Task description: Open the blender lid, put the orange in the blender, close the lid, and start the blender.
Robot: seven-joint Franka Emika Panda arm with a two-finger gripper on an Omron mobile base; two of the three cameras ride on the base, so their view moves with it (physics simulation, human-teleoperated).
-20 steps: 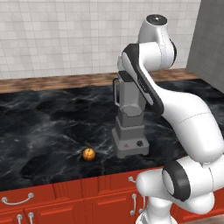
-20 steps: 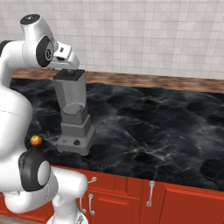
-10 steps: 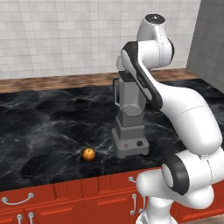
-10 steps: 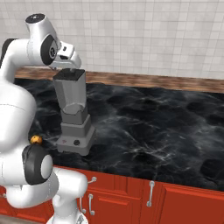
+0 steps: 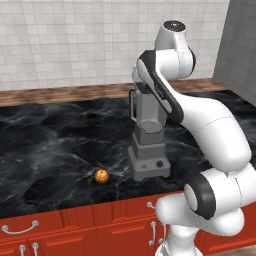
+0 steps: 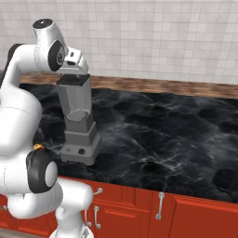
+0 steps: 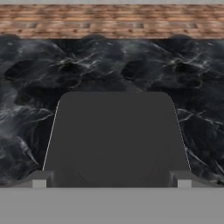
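The grey blender (image 5: 149, 135) stands on the black marble counter (image 5: 60, 145), its square base with the black knob facing the front edge. The dark blender lid (image 7: 116, 140) sits on the jar top (image 6: 73, 80). My gripper (image 7: 110, 181) hovers just above the lid, open, with one fingertip (image 7: 39, 180) at each side of the lid's near edge. From the right base view the gripper (image 6: 76, 70) is directly over the jar. The orange (image 5: 101, 176) lies on the counter left of the blender base, and its top (image 6: 38, 147) peeks out behind my arm.
A wooden strip (image 7: 113, 22) and a tiled wall (image 6: 153, 42) run behind the counter. Red cabinet doors with metal handles (image 6: 159, 204) lie below the front edge. A grey wall (image 5: 240, 45) stands at the right end.
The arm's upper joints have swung and the hand has come down slightly closer over the jar top. Blender and orange have not moved.
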